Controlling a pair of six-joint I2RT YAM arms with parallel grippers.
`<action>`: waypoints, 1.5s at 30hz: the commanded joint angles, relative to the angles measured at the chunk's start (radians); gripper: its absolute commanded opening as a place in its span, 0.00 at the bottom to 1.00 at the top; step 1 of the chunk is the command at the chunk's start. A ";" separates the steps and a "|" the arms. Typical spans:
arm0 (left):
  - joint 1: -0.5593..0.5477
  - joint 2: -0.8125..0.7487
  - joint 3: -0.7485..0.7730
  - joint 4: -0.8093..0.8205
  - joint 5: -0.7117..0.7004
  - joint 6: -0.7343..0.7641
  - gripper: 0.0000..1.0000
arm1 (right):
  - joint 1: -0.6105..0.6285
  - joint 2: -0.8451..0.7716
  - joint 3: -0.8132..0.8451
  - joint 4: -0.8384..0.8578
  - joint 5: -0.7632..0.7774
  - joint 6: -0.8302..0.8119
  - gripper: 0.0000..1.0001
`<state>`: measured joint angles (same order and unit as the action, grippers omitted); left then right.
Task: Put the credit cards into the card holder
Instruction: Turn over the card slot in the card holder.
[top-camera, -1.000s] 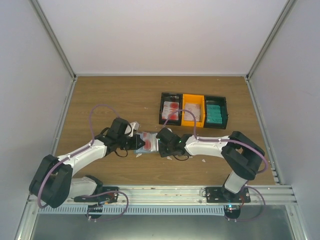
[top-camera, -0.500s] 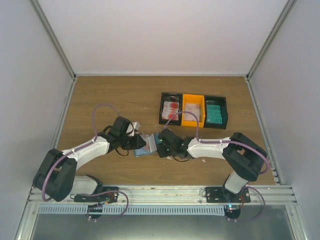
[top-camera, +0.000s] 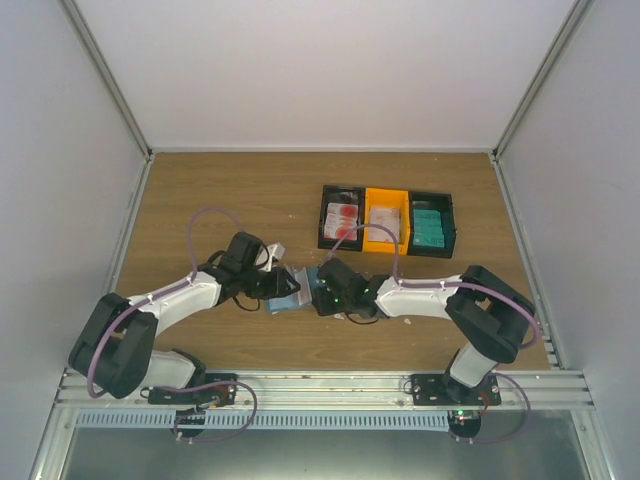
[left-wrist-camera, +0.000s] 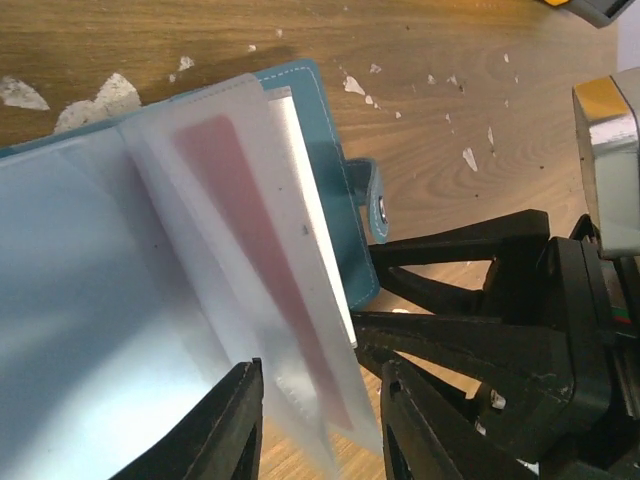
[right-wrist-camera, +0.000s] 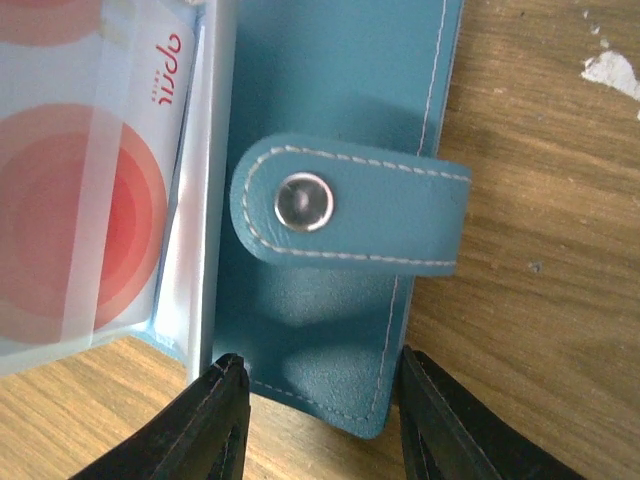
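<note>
The blue card holder lies open on the table between my two grippers. In the left wrist view its clear sleeves fan out, and one holds a white card with a red blotch. My left gripper is open, with a loose sleeve edge hanging between its fingers. My right gripper is open and straddles the near corner of the holder's blue cover, just below the snap flap. A red-circled card sits in a sleeve beside it. In the top view the grippers almost meet.
A black-and-orange three-compartment tray stands behind the right arm, holding red-blotched cards, pale cards and teal cards. Small white scraps lie on the wood around the holder.
The two grippers have closed in on the holder from both sides. The red-blotched card that showed between them from above is now tilted up in its sleeve.
</note>
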<state>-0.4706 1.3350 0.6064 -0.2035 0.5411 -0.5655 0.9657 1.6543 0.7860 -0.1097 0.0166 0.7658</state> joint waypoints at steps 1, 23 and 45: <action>-0.013 0.028 0.017 0.066 0.039 0.012 0.37 | 0.010 -0.039 -0.038 -0.007 -0.002 0.025 0.42; -0.063 0.082 0.028 0.150 0.061 0.004 0.58 | 0.011 -0.277 -0.098 -0.019 0.082 0.031 0.47; -0.053 -0.035 -0.088 0.093 -0.272 -0.037 0.39 | 0.010 0.022 0.130 0.006 -0.081 -0.072 0.15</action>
<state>-0.5278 1.2713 0.5453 -0.1272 0.3439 -0.6022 0.9668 1.6150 0.8726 -0.1249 -0.0280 0.7143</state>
